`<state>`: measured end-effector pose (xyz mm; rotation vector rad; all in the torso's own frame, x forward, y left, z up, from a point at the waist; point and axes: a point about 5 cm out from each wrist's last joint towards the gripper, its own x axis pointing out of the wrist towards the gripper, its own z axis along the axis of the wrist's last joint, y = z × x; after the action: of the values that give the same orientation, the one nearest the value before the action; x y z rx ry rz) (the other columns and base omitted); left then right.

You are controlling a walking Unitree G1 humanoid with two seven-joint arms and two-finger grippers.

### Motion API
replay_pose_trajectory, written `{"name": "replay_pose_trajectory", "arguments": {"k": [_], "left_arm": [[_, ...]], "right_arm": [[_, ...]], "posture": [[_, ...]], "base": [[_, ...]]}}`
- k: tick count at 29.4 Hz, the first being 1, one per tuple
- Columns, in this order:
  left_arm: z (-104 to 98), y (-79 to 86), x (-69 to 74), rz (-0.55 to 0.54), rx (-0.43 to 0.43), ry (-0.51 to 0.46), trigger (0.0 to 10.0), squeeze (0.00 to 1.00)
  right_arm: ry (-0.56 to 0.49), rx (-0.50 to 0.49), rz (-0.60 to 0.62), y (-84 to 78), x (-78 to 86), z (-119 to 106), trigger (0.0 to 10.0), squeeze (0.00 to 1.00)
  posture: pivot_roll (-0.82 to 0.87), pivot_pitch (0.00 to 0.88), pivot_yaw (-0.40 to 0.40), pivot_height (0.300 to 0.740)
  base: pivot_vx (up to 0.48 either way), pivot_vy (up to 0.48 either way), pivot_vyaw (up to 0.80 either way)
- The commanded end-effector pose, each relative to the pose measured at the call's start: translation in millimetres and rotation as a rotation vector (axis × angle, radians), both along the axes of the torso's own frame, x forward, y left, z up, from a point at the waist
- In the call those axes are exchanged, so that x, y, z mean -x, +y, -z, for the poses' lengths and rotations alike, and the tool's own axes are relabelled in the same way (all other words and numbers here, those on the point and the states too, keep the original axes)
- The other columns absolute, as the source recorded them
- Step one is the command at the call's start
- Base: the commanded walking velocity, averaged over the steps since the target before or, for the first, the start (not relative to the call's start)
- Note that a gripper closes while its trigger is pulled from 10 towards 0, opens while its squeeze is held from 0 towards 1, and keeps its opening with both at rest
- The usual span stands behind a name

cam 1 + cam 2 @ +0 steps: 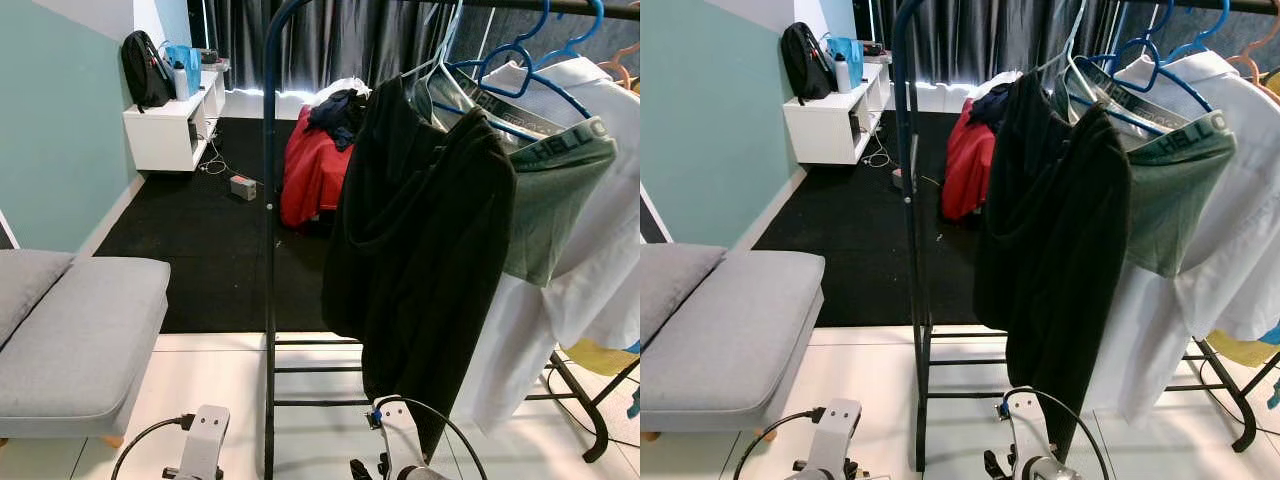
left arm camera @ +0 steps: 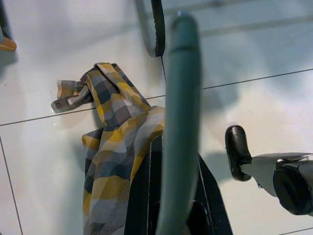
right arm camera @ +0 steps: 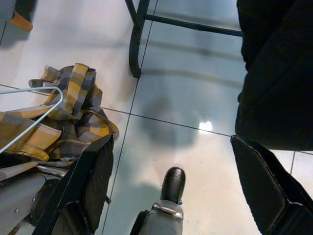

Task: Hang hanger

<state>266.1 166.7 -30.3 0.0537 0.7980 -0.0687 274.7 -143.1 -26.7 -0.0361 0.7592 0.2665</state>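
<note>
Left wrist view: left gripper (image 2: pixel 171 215) points down at white tile floor (image 2: pixel 44 161), fingers closed on a pale teal hanger (image 2: pixel 181 127) carrying a yellow-grey plaid shirt (image 2: pixel 115 152). Shirt hangs beside the hanger bar and trails onto the floor, near the foot of the clothes rack (image 1: pixel 270 250).

Right wrist view: right gripper (image 3: pixel 181 196) fingers spread wide apart, nothing between them, aimed at the floor just out from the rack base; same plaid shirt and hanger tip lie to one side, black garment (image 1: pixel 430 260) at the other.

Head views: rack stands straight ahead, loaded with the black garment, a green-grey garment (image 1: pixel 555 190), white shirt (image 1: pixel 600 270) and blue hangers (image 1: pixel 520 60). Grey sofa (image 1: pixel 70 340) left of the rack, red bag (image 1: pixel 310 175) behind it on black carpet (image 1: pixel 200 250), white shelf unit (image 1: pixel 170 125) further back-left of the rack.
</note>
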Motion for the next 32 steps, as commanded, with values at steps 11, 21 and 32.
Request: {"name": "replay_pose_trajectory", "arguments": {"k": [11, 21, 32], "left_arm": [[3.0, -2.6, 2.3, -0.004, 0.011, 0.029, 10.0, 0.00], [3.5, -2.7, 2.8, 0.000, 0.011, 0.034, 10.0, 0.00], [3.9, -2.8, 3.0, 0.003, 0.014, 0.039, 10.0, 0.00]], "right_arm": [[0.028, -0.004, 0.008, -2.8, 3.0, 3.0, 10.0, 0.00], [0.029, -0.004, 0.005, -2.3, 3.4, 3.3, 10.0, 0.00], [0.029, 0.007, -0.003, -2.2, 3.1, 3.1, 10.0, 0.00]], "posture": [[0.07, 0.089, -0.035, 0.740], [0.07, 0.090, -0.034, 0.740], [0.07, 0.091, -0.032, 0.740]], "base": [[0.000, 0.000, 0.00], [0.000, 0.000, 0.00], [0.000, 0.000, 0.00]]}}
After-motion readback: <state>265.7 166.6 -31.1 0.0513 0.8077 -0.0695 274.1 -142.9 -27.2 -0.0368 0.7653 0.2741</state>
